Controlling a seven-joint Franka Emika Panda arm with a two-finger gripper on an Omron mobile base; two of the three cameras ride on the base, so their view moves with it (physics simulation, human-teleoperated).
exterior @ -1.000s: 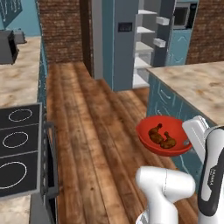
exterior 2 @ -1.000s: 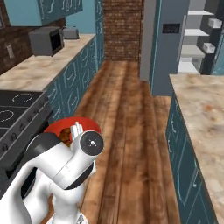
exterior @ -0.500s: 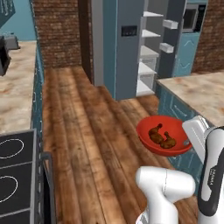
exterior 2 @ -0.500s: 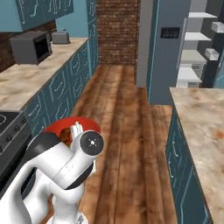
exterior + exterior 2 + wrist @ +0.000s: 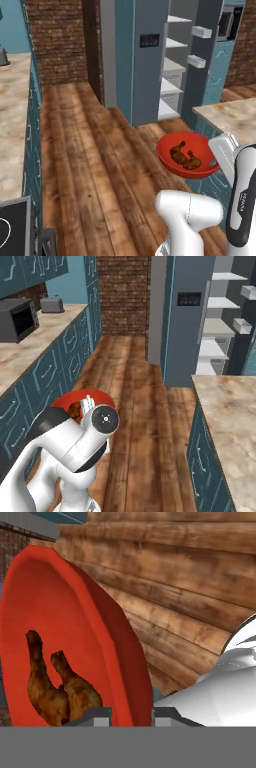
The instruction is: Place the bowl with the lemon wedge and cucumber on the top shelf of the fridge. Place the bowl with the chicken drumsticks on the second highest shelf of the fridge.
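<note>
Red bowl (image 5: 188, 155), round, glossy, two browned drumsticks (image 5: 184, 156) inside; fingers (image 5: 102, 714) clamped on rim.

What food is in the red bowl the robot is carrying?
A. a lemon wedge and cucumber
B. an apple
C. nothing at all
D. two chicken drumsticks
D: two brown chicken drumsticks lie inside the red bowl, which the tool grips by its rim.
</note>
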